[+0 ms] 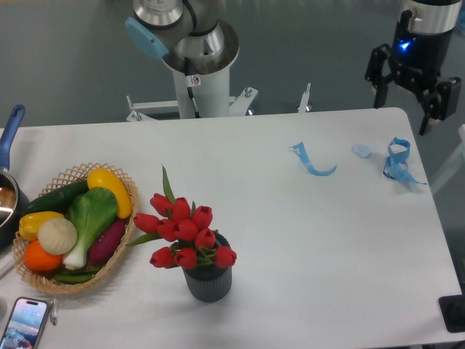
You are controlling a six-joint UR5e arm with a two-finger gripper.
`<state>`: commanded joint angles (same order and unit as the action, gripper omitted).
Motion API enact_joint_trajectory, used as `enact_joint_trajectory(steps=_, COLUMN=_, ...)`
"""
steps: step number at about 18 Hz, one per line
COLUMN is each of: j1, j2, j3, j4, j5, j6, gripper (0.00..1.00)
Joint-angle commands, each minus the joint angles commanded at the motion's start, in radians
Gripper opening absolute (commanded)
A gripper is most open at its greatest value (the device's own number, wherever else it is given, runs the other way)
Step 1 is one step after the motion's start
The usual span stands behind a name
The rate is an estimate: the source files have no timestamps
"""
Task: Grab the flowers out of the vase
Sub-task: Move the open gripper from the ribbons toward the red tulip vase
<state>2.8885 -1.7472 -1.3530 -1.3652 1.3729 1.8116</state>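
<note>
Still before the reach, the flowers stood in the vase; the gripper hung far off beyond the vase, jaws spread and empty, needing to travel above the buds.

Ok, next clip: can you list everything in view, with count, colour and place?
flowers: one bunch, red, in the vase
vase: one, dark grey, front centre
basket: one, wicker, left, holding vegetables
pot: one, blue handle, left edge
phone: one, front-left corner
ribbons: two, blue, back right
table: one, white
robot base: one, grey, behind the table
end effector: one, black, open, above the back-right corner
</note>
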Motion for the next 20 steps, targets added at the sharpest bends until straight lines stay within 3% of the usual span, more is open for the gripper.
enact_joint_trajectory(steps=9, j1=-0.011, j2=0.018, j3=-0.05, j4=0.023, j5=0.006, j6=-0.015, gripper=1.0)
enact_joint_trajectory(steps=17, j1=-0.023, j2=0.063, j3=-0.176, j4=0.034, j5=-0.035, j6=-0.224, gripper=1.0)
enact_joint_trajectory(steps=20, j1=-0.034, j2=0.08, j3=-0.256, j4=0.121, j5=-0.092, j6=-0.288, gripper=1.0)
